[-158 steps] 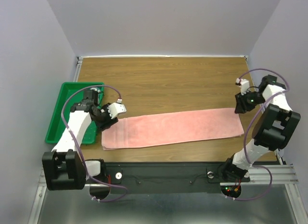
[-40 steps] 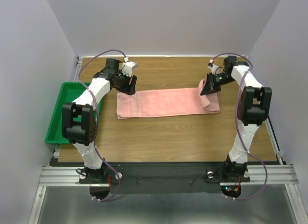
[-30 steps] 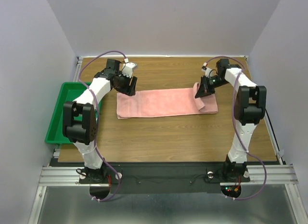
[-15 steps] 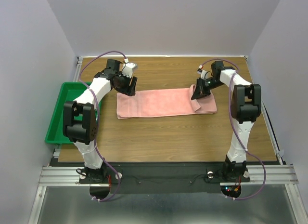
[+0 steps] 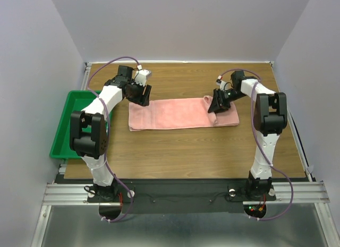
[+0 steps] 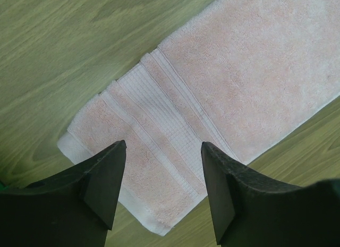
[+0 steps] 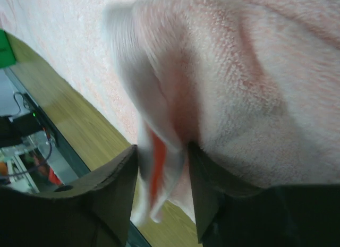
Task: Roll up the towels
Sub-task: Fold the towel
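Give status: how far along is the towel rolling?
Done: the pink towel has its right end turned over. In hand: the right end effector sits at that fold, cloth edge between its fingers, grip unclear; the left end effector hovers open over the left end. Remaining: most of the towel lies flat; no second towel visible.

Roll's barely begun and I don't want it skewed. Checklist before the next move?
1. Left hand open over pink towel left end: ok.
2. Right hand firm on the fold: cannot tell, view blurred.
3. Right end turned over onto the towel: ok.
4. Rest of towel flat on table: ok.
5. Green tray apart from towel: ok.
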Available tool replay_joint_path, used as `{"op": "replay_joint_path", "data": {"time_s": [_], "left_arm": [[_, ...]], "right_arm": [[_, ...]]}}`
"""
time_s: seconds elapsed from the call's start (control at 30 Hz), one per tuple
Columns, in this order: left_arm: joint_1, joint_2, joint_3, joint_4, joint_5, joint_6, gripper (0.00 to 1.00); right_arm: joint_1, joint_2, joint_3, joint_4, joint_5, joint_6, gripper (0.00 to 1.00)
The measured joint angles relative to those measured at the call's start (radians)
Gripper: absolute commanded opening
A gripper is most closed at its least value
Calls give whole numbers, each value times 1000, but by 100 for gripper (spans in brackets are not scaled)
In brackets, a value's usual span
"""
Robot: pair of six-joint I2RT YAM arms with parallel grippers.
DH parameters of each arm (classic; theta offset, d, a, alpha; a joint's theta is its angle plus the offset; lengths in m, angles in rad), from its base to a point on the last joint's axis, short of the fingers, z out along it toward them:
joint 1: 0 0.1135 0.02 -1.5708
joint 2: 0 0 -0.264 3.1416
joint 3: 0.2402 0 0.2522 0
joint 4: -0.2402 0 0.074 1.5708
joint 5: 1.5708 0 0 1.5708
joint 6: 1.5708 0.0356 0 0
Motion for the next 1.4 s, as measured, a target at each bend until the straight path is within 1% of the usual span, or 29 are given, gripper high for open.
{"op": "replay_joint_path", "data": {"time_s": [0.17, 0.27, 0.37, 0.43, 0.47, 0.53, 0.6, 0.67, 0.73, 0.93, 1.03, 1.07, 1.17, 1.27, 1.4], "left_arm": [[0, 0, 0, -2, 2, 0, 70], [0, 0, 0, -4, 10, 0, 70], [-1, 0, 0, -5, 24, 1, 68], [-5, 0, 0, -5, 30, 3, 67], [-7, 0, -1, -5, 34, 4, 66], [-13, 0, -3, -3, 41, 4, 66], [-20, 0, -4, -4, 48, 4, 66], [-26, 0, -4, -3, 55, 3, 66], [-29, 0, -4, -1, 60, 3, 66], [-33, 0, -6, 0, 69, 3, 66], [-34, 0, -20, 7, 72, 3, 63], [-35, 1, -25, 6, 72, 3, 60], [-48, 15, -46, 8, 69, 3, 56], [-81, 42, -67, 8, 57, -1, 52], [-116, 77, -85, 9, 43, -10, 51]], "right_arm": [[5, 0, 16, -6, -16, 15, 53], [5, -3, 58, -8, -25, 22, 48], [4, -21, 109, -6, -32, 26, 39], [-2, -48, 138, -5, -32, 26, 36], [-3, -53, 147, -6, -33, 27, 31], [-12, -60, 175, -3, -33, 24, 28], [-34, -59, 193, 1, -34, 21, 21], [-69, -47, 203, -1, -35, 16, 18], [-95, -18, 221, 1, -38, 13, 17], [-150, 146, 243, 23, -40, 3, 17], [-150, 206, 241, 34, -58, 3, 17], [-151, 212, 239, 35, -69, 3, 18], [-151, 201, 222, 46, -78, -3, 21], [-148, 154, 177, 60, -82, -8, 24], [-146, 66, 131, 51, -69, -17, 24]]}}
